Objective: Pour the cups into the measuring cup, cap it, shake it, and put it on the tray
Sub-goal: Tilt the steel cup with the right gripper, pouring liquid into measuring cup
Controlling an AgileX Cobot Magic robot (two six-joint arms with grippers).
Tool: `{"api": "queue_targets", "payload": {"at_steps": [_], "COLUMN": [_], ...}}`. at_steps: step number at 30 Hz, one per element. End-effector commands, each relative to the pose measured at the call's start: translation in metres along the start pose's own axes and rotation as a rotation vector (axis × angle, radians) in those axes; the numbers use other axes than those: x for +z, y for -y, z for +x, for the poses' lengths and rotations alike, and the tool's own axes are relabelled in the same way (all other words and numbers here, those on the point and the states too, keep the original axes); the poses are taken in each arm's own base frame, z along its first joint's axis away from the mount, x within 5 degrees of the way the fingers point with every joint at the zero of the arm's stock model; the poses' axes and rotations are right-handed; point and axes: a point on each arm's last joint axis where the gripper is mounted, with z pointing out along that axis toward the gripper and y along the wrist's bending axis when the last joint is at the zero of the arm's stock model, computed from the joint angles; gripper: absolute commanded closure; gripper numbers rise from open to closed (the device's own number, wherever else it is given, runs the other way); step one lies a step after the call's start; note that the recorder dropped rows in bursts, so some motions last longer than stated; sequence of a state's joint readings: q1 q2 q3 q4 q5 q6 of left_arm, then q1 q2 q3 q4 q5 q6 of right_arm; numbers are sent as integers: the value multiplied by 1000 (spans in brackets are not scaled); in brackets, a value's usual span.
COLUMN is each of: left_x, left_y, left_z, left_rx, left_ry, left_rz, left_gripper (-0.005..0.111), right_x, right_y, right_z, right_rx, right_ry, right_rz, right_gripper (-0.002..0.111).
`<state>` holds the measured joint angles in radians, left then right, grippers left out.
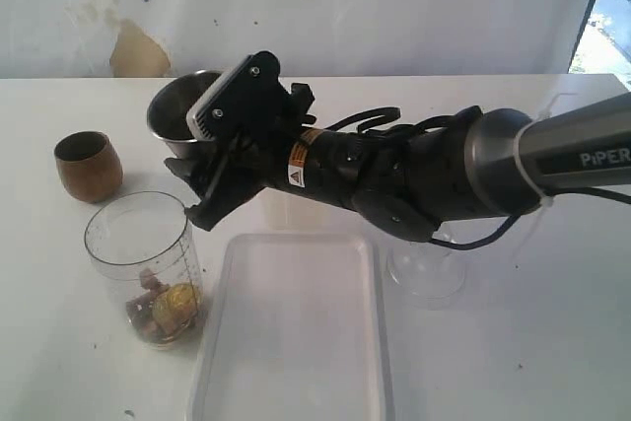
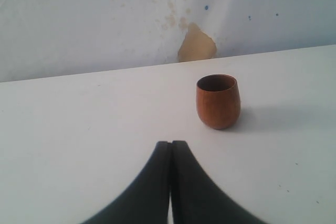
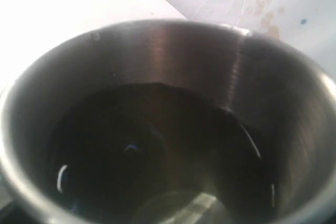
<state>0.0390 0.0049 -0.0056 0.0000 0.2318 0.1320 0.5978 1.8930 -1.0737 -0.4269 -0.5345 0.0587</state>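
Observation:
The steel tumbler (image 1: 180, 105) sits in my right gripper (image 1: 193, 184), which reaches across to the left and is shut on it, just above and behind the measuring cup (image 1: 148, 258). The right wrist view looks straight into the tumbler (image 3: 157, 103); its inside is dark and my fingers are hidden. The measuring cup stands upright and uncapped, with brown and yellow pieces at its bottom. The wooden cup (image 1: 89, 165) stands upright at the far left. My left gripper (image 2: 171, 142) is shut and empty, well above the table, with the wooden cup (image 2: 218, 101) ahead of it. The white tray (image 1: 296, 342) lies beside the measuring cup.
A clear plastic lid-like piece (image 1: 426, 271) lies to the right of the tray, under my right arm (image 1: 444, 170). A frosted translucent shape (image 1: 281, 212) shows partly under the arm, behind the tray. A stained wall (image 1: 138, 51) runs along the table's back edge.

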Motion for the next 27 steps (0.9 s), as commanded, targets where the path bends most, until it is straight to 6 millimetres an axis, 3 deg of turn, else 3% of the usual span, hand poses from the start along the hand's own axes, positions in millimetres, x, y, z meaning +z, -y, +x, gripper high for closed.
{"api": "queue_targets", "payload": {"at_steps": [1,27], "left_x": [0,0], "left_y": [0,0], "left_z": [1,1], "left_rx": [0,0], "left_ry": [3,3], "left_rz": [2,2], "left_gripper": [107,107], "right_x": [-2,-3], "right_y": [5,0], "right_z": [-16,-18], "right_rx": [-43,-264], "right_ry": [99,121], "right_rz": [14,-25], "right_gripper": [108,108]}}
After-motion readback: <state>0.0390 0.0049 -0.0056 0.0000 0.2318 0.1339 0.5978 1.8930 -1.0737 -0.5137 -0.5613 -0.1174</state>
